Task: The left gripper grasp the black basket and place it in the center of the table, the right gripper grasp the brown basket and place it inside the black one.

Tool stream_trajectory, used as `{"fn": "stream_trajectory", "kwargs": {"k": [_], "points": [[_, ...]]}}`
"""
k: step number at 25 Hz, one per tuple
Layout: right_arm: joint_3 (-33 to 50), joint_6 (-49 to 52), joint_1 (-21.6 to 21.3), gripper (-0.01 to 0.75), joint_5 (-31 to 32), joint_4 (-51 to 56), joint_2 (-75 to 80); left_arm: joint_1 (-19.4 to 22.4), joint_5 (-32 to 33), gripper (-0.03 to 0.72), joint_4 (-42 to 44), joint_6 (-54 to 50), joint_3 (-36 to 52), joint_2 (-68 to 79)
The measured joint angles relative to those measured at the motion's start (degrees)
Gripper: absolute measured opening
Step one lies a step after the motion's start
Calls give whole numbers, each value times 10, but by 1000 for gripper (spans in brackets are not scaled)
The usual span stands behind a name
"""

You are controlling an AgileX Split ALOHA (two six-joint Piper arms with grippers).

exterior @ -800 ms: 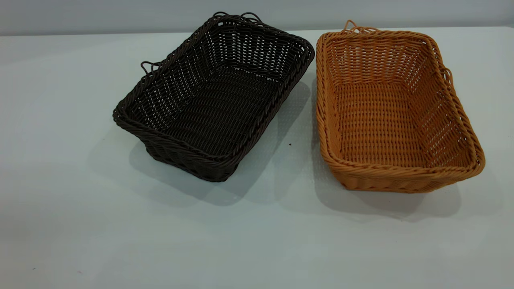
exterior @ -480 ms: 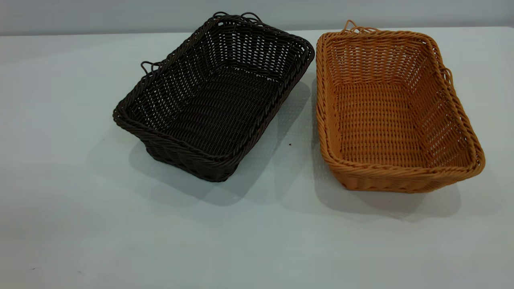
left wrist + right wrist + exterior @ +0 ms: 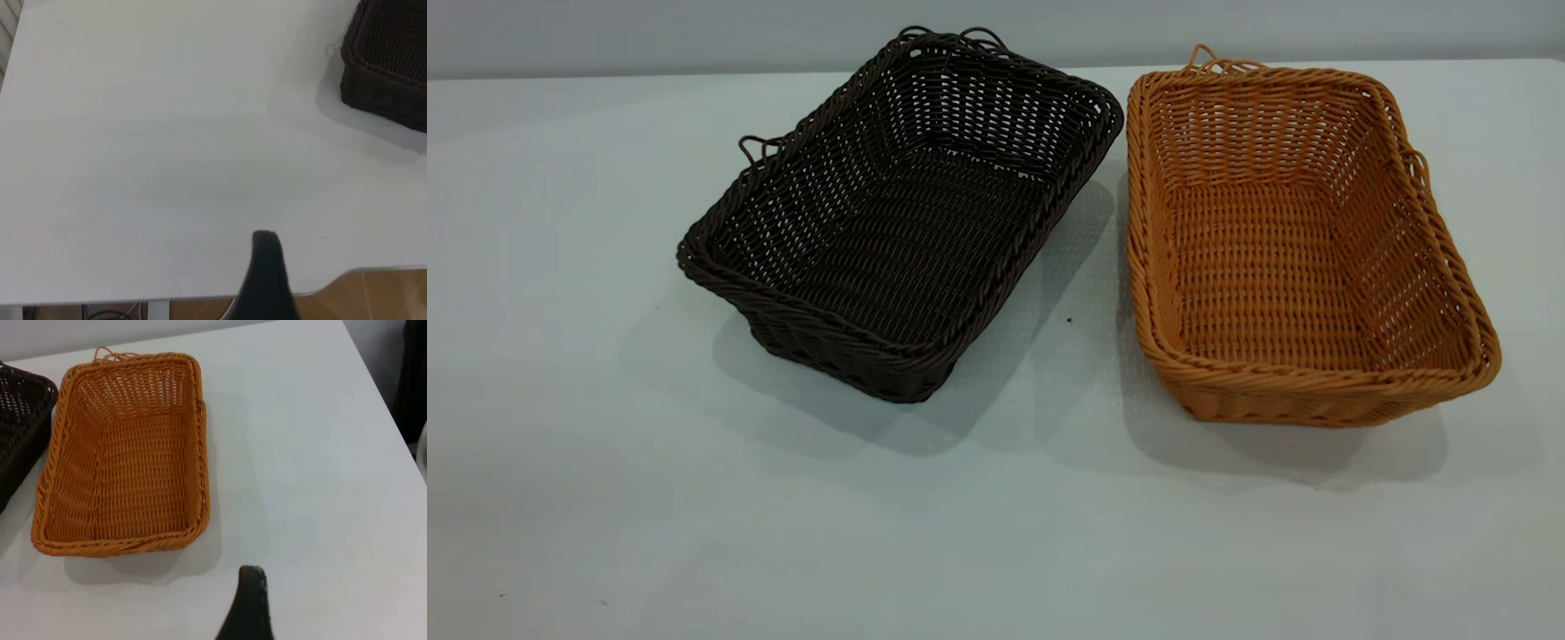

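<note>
Exterior view shows the black basket (image 3: pixel 898 218) just beside the brown basket (image 3: pixel 1303 244) on the table (image 3: pixel 560 400); neither claw's state can be told, so approach the black rim squarely.

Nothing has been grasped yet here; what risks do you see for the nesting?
The black basket sits skewed, its far corner almost touching the brown basket; dragging it may knock the brown one. The two look the same size, so nesting may jam on the rims. Small edge loops might snag the jaws.
</note>
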Motion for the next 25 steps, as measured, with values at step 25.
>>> {"fn": "stream_trajectory", "kwargs": {"k": [25], "points": [[0,11,0,583,-1,0,0,-19,-316,537,-9,40,-133,517]]}}
